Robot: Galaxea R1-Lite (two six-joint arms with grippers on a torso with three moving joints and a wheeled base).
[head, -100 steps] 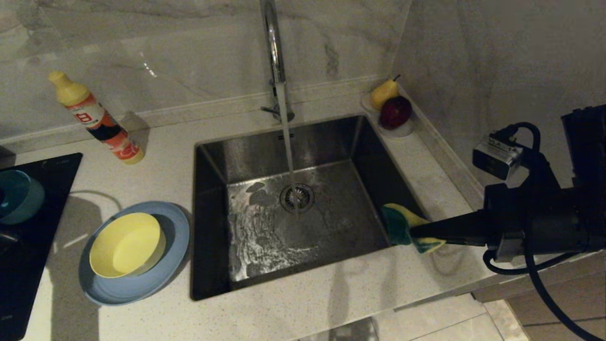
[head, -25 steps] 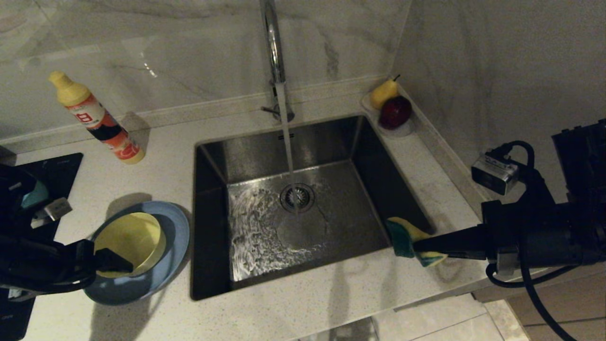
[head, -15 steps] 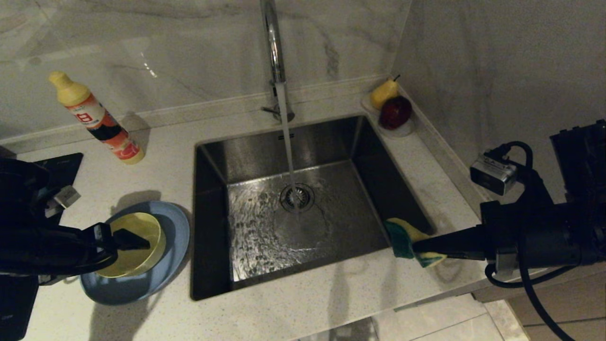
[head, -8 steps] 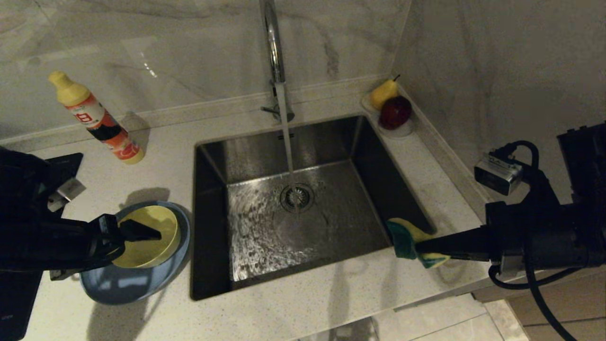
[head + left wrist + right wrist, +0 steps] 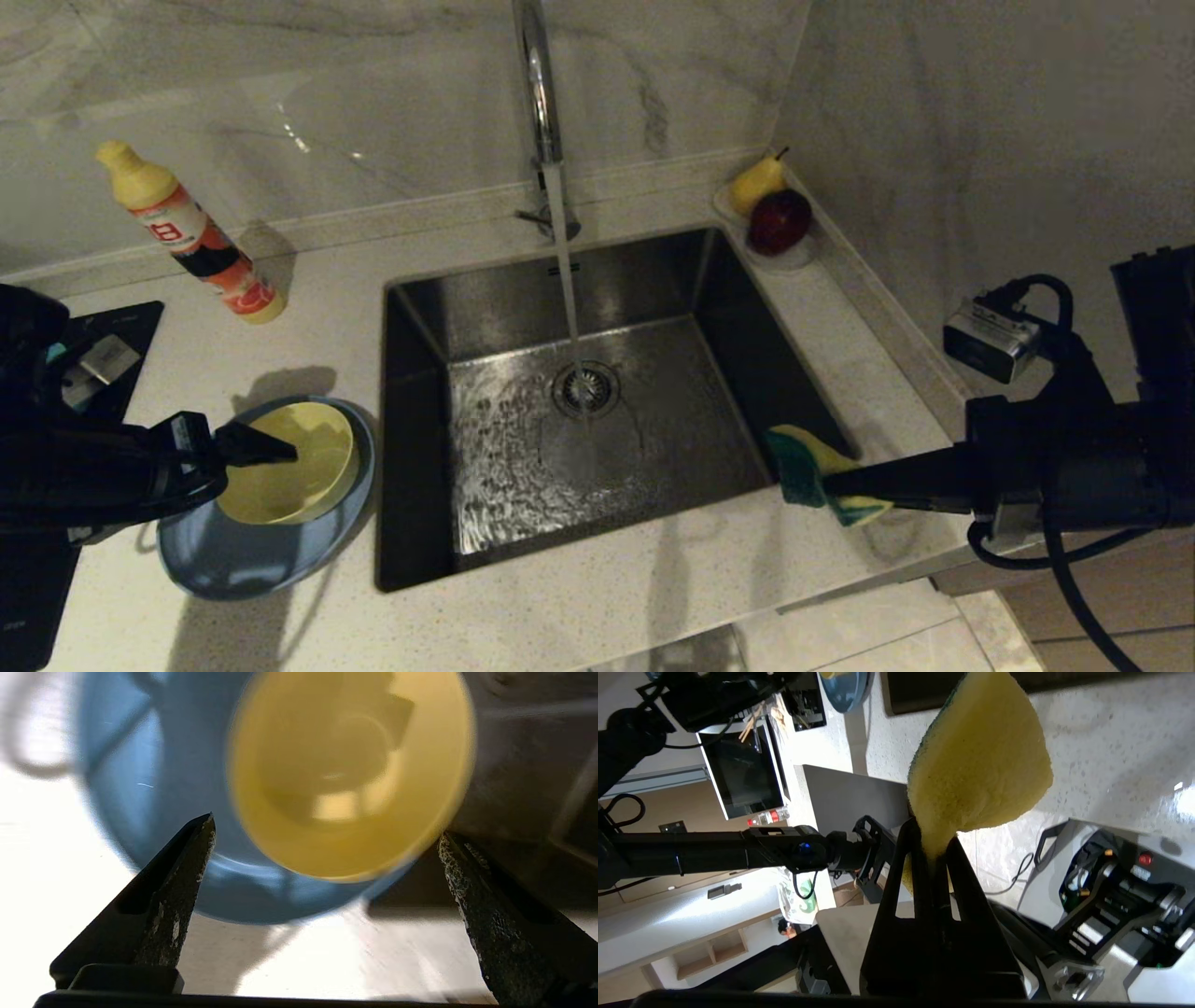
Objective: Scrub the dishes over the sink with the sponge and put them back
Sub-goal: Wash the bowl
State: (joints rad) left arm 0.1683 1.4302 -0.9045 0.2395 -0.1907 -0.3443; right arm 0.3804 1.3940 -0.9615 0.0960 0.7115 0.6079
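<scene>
Head view: left claw (image 5: 280,455) over yellow bowl (image 5: 299,471)

**Three cameras, one sink corner**

Your head camera looks forward and down from well above the counter, with the sink (image 5: 597,411) central, the plate (image 5: 233,560) at eight o'clock and the sponge (image 5: 808,467) at four o'clock.

Your left wrist camera sits behind the left gripper (image 5: 327,858), very near the yellow bowl (image 5: 350,774), which fills the frame toward twelve o'clock; the head view shares that bowl (image 5: 289,462) and plate (image 5: 140,788).

Your right wrist camera looks along the right gripper (image 5: 934,854), close on the sponge (image 5: 980,760), across the counter toward the plate (image 5: 845,690) at eleven o'clock.
</scene>
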